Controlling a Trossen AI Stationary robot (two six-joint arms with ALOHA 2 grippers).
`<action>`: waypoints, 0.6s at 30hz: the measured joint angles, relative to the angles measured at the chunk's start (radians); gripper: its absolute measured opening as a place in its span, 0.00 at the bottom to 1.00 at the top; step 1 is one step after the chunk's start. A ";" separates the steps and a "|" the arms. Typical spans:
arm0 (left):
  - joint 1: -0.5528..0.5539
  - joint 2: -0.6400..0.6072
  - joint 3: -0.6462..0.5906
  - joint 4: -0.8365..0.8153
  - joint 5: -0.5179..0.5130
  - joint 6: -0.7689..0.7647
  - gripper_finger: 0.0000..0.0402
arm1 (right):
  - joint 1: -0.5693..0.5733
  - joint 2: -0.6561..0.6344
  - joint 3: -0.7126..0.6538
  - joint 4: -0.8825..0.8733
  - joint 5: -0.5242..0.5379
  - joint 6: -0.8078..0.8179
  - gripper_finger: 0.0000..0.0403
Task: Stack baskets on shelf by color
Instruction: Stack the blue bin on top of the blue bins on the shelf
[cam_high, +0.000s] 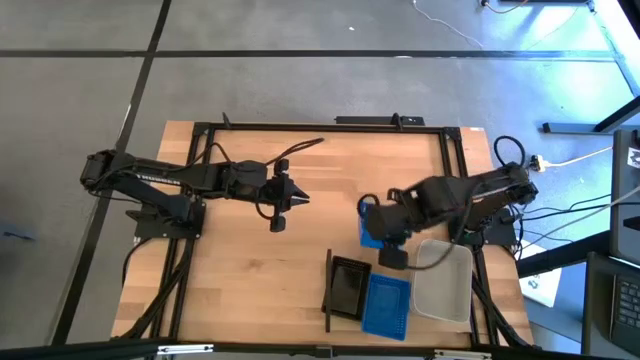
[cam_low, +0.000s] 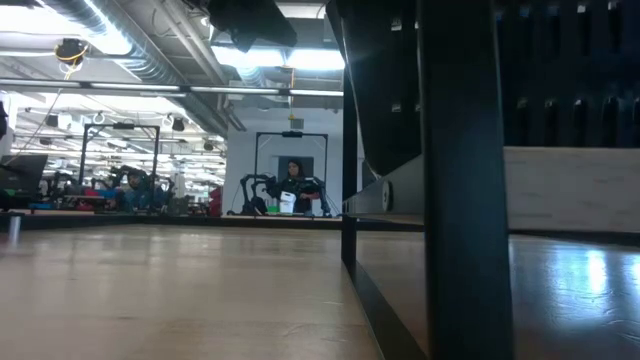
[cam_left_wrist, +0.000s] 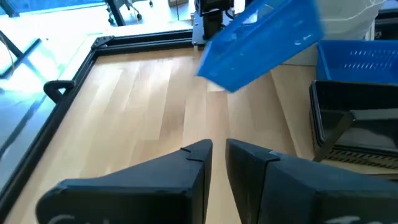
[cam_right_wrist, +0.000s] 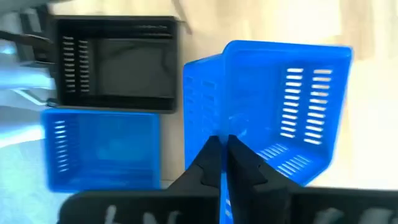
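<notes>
While pinching the wall of a bright blue slotted plastic basket (cam_right_wrist: 273, 106) between nearly closed fingers, hanging with the right gripper (cam_high: 388, 238) above the table, near the far edge of the flat pale wood shelf (cam_high: 327, 296) with a thin black bar along its short edge. Carrying this basket tilted in the air, touching nothing below, as showing clearly in the left wrist view. Not yet placing it.

Already standing on the shelf, side by side in one row: a black plastic basket with slotted sides (cam_high: 348, 287) next to the bar, then another bright blue basket (cam_high: 386, 305) in the middle, then a translucent white plastic basket (cam_high: 443, 280) at the outer end. Sorting by colour therefore looking well advanced. Not being able to tell, from above, how many baskets are nesting inside each of the three places; possibly several in each, since no loose basket is lying elsewhere on the wooden tabletop.

Judging what is remaining: bringing the held blue basket over the blue one on the shelf, levelling it, and lowering it inside. Probably being one of the last steps, though not being sure of this.

Waiting with the left gripper (cam_high: 284, 200) over the bare middle of the table, well apart from the shelf, fingers almost together with only a narrow gap, holding nothing.
</notes>
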 joint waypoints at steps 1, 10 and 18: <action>0.000 0.000 0.000 0.000 0.000 0.011 0.10 | 0.022 0.001 0.015 0.000 0.001 0.021 0.00; 0.000 0.000 0.000 0.000 0.000 0.042 0.10 | 0.193 0.019 0.056 0.007 -0.003 0.191 0.00; 0.000 0.000 0.000 0.000 0.000 0.042 0.10 | 0.279 0.019 0.056 0.016 -0.015 0.272 0.00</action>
